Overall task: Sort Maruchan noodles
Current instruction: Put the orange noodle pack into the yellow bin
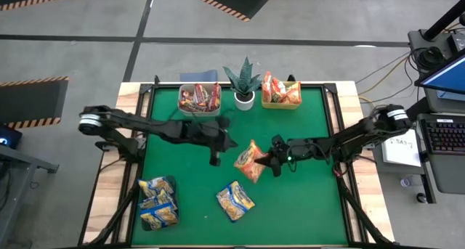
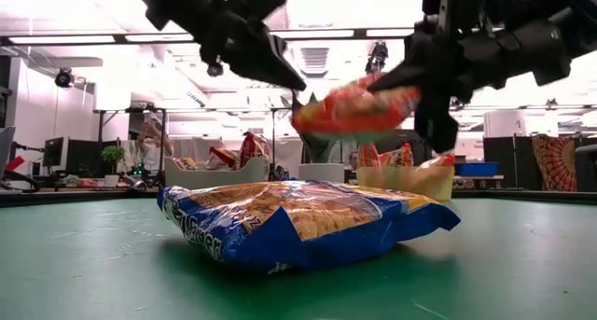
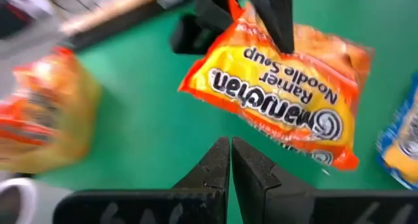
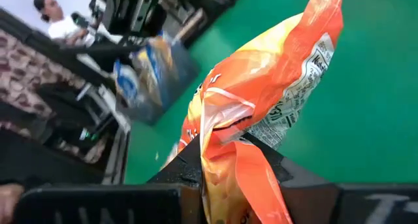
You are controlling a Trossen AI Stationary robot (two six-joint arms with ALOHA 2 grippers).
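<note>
An orange Maruchan noodle packet (image 1: 250,162) hangs above the middle of the green table, with my right gripper (image 1: 267,160) shut on it from the right. My left gripper (image 1: 229,143) is shut and empty, just left of the packet and clear of it; in its wrist view the shut fingers (image 3: 230,160) point at the packet (image 3: 281,87). A yellow-blue noodle packet (image 1: 235,200) lies flat on the table nearer the front edge. My right gripper pinches the orange packet's crimped end (image 4: 222,129) between its two fingers (image 4: 189,160). The fingers come almost level from the table's right side. The packet (image 2: 354,110) sticks out past the fingertips toward the left, tilted and lifted clear of the table.
At the near left a dark bin (image 1: 158,203) holds yellow-blue packets. Along the far edge stand a bin of red packets (image 1: 200,98), a potted green plant (image 1: 243,82) and a bin of orange packets (image 1: 281,91). Bare green table lies at the right and near right.
</note>
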